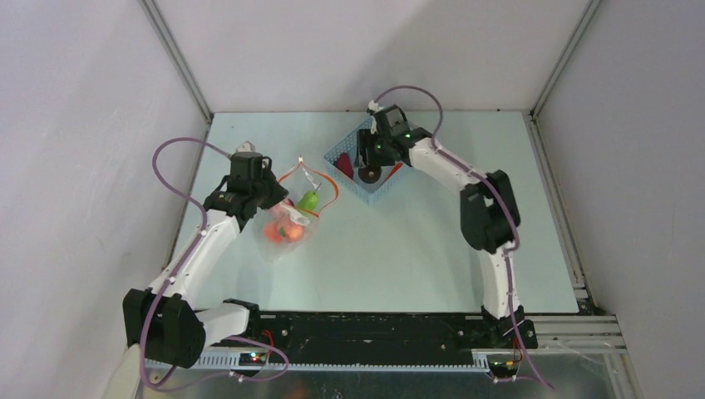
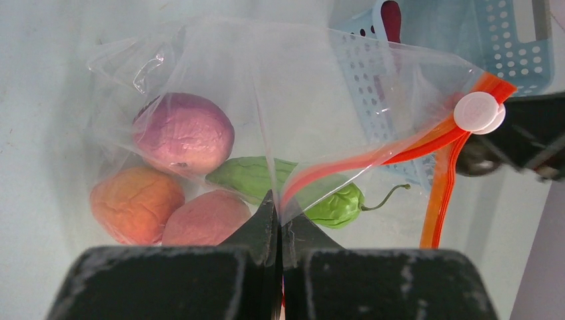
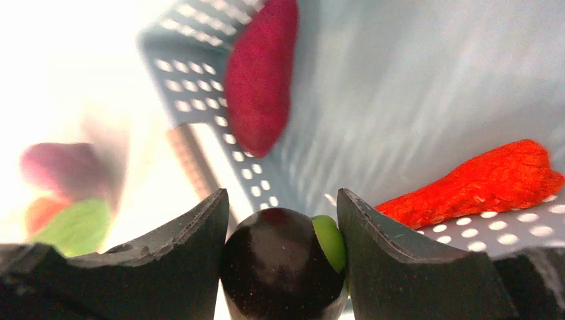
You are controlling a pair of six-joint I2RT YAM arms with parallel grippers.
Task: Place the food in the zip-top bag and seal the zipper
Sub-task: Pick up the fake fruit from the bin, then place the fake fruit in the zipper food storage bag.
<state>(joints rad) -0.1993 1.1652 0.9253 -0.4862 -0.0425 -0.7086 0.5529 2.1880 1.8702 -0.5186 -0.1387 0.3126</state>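
The clear zip-top bag [image 1: 293, 218] lies left of centre, its red-orange zipper [image 1: 326, 193] gaping open, with a white slider [image 2: 478, 111] on it. Inside are a purple fruit [image 2: 183, 133], an orange one [image 2: 135, 203], a peach one [image 2: 205, 219] and a green pepper [image 2: 333, 200]. My left gripper [image 2: 280, 213] is shut on the bag's mouth edge. My right gripper [image 3: 281, 220] is over the light-blue basket [image 1: 342, 152], shut on a dark round eggplant with a green cap [image 3: 283, 263], also seen from above [image 1: 370, 173].
In the basket lie a dark red piece [image 3: 261, 73] and a bright orange-red piece [image 3: 476, 183]. The basket stands just right of the bag's mouth. White walls close in the table on three sides.
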